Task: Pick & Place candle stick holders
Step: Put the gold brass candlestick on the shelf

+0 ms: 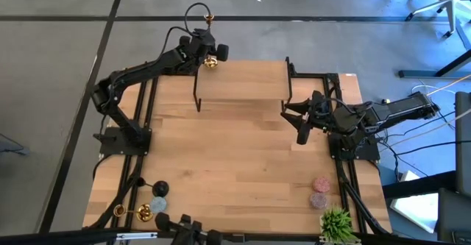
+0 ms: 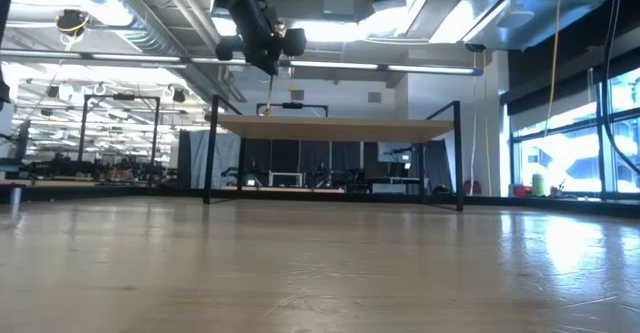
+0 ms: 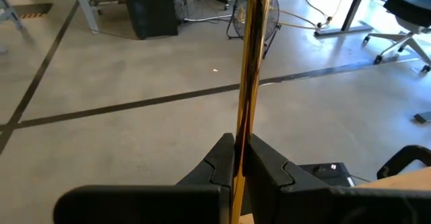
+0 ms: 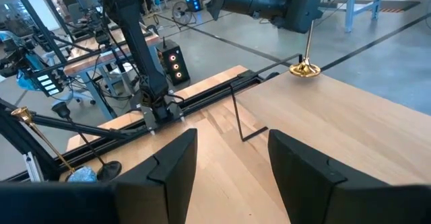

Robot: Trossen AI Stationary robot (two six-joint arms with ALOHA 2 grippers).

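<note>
While the right claw [image 4: 229, 163] idles open, left claw [image 3: 241, 167] tight around candlestick [image 3: 252, 62].

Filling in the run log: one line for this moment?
left end effector: shut on candlestick, at raised shelf | right end effector: open, empty | second candlestick: standing near edge

The left arm reaches from its base at the left edge of the tabletop up to the far left corner, elbow bent. Its left gripper [image 1: 207, 52] is high above the surface, and the two dark fingers [image 3: 269, 173] are pressed together on the thin stem of a candle stick holder [image 3: 250, 83]. The right arm stays folded near the right edge of the tabletop. The right gripper [image 1: 293, 118] points toward the middle, with its fingers [image 4: 176, 158] held apart and nothing between them.
</note>
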